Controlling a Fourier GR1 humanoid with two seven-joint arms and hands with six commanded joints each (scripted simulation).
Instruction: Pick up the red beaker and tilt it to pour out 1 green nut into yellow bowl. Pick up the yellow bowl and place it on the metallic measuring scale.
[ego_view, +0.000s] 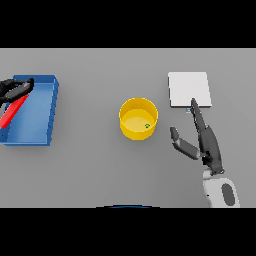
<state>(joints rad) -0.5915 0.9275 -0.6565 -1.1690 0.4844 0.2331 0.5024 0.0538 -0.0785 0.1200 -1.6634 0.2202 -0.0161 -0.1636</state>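
Note:
The yellow bowl (138, 118) stands at the table's middle with one small green nut (147, 125) inside it. To its upper right lies the metallic measuring scale (189, 89), a pale square plate. My right hand (206, 142) is open just right of the bowl and apart from it, its straight fingers reaching the scale's near edge and its thumb spread toward the bowl. At the far left my left hand (16, 90) is curled round the upper end of the red beaker (12, 114), which slants over the blue tray (42, 112).
The blue tray sits at the left edge of the table. Bare grey table surface lies between the tray and the bowl, and in front of the bowl.

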